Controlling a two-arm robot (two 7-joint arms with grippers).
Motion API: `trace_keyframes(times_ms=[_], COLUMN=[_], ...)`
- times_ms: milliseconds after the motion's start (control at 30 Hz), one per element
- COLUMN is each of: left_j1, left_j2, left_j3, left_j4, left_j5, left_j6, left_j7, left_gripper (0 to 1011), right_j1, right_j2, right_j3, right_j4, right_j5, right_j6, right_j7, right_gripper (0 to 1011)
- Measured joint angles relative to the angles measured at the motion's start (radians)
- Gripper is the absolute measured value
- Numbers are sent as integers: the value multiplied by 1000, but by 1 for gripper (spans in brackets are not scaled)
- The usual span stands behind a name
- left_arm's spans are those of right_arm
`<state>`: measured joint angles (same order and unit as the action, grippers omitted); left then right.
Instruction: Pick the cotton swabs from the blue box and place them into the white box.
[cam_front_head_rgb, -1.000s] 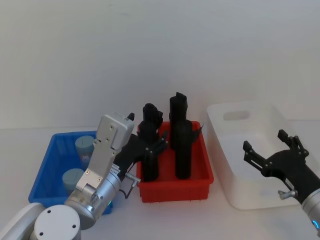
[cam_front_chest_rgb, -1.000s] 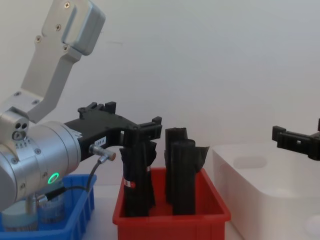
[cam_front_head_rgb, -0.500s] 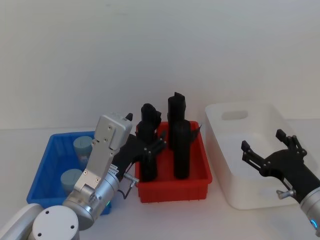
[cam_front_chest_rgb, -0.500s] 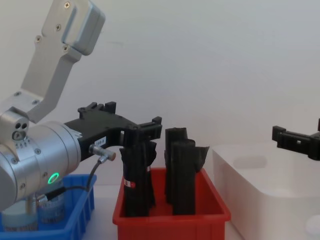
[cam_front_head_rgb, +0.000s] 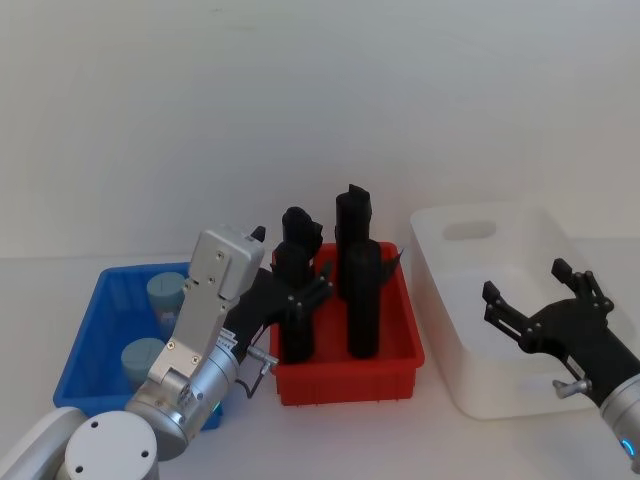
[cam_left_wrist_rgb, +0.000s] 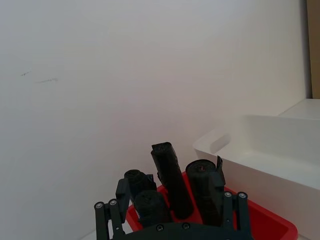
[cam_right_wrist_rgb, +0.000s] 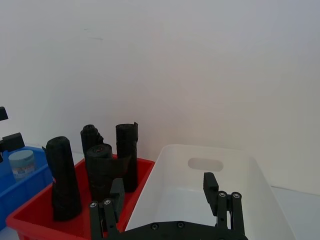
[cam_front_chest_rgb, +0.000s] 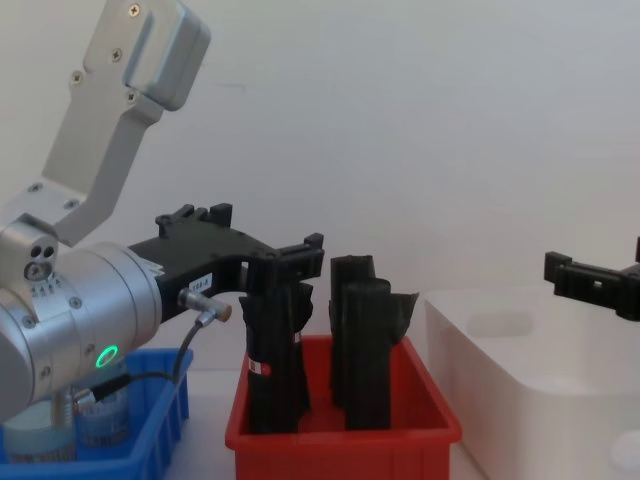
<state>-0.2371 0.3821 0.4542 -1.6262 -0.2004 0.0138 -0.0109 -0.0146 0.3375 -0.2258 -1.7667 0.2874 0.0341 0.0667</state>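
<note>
The pick is not yet beginning: two tubs of cotton swabs (cam_front_head_rgb: 165, 291) are standing upright in the blue box (cam_front_head_rgb: 92, 318) at the counter's (cam_front_head_rgb: 60, 268) left end, while the white box (cam_front_head_rgb: 470, 392) is waiting on the right. The left end effector (cam_front_head_rgb: 292, 262) is hanging wide and empty just beside the blue box, reaching toward the black rolls (cam_front_head_rgb: 364, 300) in the red bin (cam_front_head_rgb: 345, 385). The right end effector (cam_front_head_rgb: 524, 280) is hovering wide and empty at the white box's near side. Next, the left arm is probably needing to swing over a tub and descend squarely. The tubs are looking like clear, slick cylinders with round grey-blue lids; the blue walls are appearing low and ribbed, the white ones smooth, tall and translucent.
</note>
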Motion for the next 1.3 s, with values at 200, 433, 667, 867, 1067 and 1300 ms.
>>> trace_keyframes(times_ms=[200,433,667,867,1067,1300], left_j1=[0,0,0,0,0,0], left_j2=[0,0,0,0,0,0], left_j3=[0,0,0,0,0,0], left_j4=[0,0,0,0,0,0], left_j5=[0,0,0,0,0,0], left_j6=[0,0,0,0,0,0], left_j7=[0,0,0,0,0,0], left_gripper=[1004,1004,1004,1004,1004,1004], right_j1=[0,0,0,0,0,8], right_j2=[0,0,0,0,0,-6], right_j3=[0,0,0,0,0,-2], right_j4=[0,0,0,0,0,4], right_j5=[0,0,0,0,0,-1], right_j6=[0,0,0,0,0,3], right_j7=[0,0,0,0,0,3], right_gripper=[1001,1002,1001,1001,1001,1001])
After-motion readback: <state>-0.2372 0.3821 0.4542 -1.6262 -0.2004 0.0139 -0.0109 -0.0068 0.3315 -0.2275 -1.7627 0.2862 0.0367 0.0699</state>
